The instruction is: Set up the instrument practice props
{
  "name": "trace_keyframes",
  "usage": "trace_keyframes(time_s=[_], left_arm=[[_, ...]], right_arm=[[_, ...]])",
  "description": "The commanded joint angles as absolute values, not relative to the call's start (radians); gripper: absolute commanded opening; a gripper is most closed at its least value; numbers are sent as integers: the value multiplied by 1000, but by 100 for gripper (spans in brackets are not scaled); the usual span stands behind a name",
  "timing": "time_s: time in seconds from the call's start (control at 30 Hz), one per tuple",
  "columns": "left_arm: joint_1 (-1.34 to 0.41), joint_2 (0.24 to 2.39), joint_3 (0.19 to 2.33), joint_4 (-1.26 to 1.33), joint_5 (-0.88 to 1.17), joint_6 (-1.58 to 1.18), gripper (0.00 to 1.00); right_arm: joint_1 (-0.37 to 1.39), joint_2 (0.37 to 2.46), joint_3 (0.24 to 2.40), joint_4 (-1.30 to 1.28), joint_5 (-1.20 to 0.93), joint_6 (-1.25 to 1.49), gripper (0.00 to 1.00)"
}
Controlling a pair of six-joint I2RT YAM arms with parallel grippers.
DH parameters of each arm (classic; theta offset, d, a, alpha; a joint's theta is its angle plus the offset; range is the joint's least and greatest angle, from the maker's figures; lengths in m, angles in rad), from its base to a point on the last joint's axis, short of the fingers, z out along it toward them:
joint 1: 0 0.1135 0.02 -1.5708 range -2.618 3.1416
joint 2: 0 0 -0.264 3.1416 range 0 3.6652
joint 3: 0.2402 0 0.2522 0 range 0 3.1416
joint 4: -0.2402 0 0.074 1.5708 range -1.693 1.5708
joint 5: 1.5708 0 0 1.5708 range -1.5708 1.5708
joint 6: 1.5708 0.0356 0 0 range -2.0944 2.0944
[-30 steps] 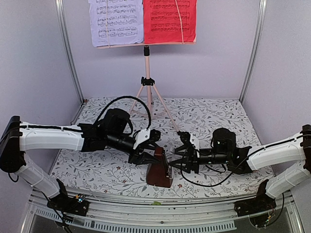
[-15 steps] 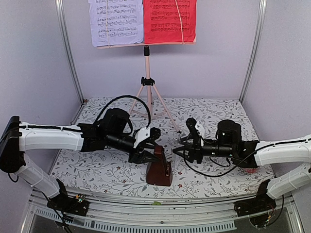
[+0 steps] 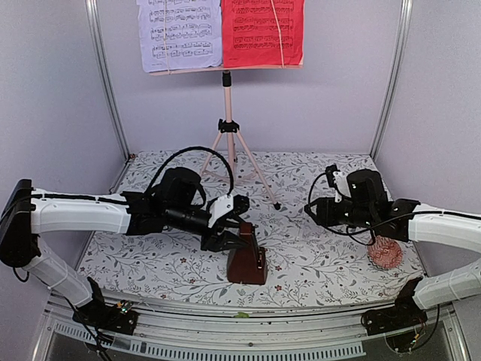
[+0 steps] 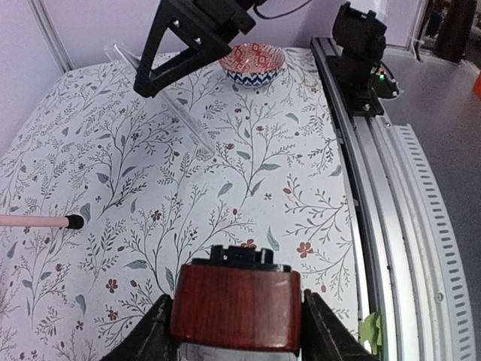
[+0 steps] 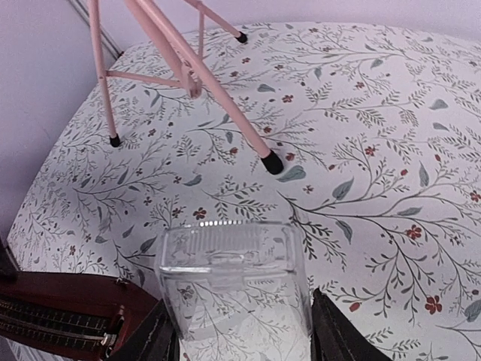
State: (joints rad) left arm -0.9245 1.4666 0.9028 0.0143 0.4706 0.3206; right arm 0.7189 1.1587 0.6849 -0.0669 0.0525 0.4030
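While the dark brown pyramid metronome (image 3: 246, 261) stands on the floral-print table cover (image 3: 143, 259), near the front edge and a little left of centre, the left gripper (image 3: 229, 233) reaches it from the left and meets its upper part. Left wrist view: the wooden body sits between the two fingers (image 4: 327, 331), both pressed against its sides, so the left jaws are clamped on the metronome at a middling width. Whether the base rests fully on the cover: cannot tell. Right wrist view, lower left corner: the metronome's front face shows its black scale strip. The right gripper (image 3: 312, 211) is well apart from the metronome, to its right and farther back, raised above the cover. It holds a clear plastic panel (image 5: 233, 274), with its fingers (image 5: 331, 338) closed on the panel's two long edges, also at a middling width. In the left wrist view the same panel shows as a transparent strip slanting down from the right gripper. Behind both arms, the pink tripod music stand (image 3: 228, 143) stands at rear centre with its black-tipped feet on the cover; the nearest foot lies between the two grippers and just behind them. Its pink desk (image 3: 225, 69) carries a lilac sheet of printed music (image 3: 180, 34) on the left and a red sheet of printed music (image 3: 263, 30) on the right, side by side. A small patterned bowl (image 3: 385, 253), red and white inside, sits near the right edge of the table beside the right forearm.
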Motion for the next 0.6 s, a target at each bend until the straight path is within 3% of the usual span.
trace_keyframes(time_s=[0.0, 0.17, 0.27, 0.57], left_arm=[[-927, 1465, 926, 87, 432, 328, 47], [-927, 1430, 896, 142, 406, 322, 53], [-927, 1397, 866, 187, 396, 320, 65], [-925, 1346, 803, 253, 379, 310, 74]], right_arm=[[681, 1174, 738, -191, 137, 507, 18], [622, 1291, 817, -246, 127, 496, 18], [592, 1385, 864, -275, 114, 478, 16], [544, 1584, 955, -303, 68, 478, 17]])
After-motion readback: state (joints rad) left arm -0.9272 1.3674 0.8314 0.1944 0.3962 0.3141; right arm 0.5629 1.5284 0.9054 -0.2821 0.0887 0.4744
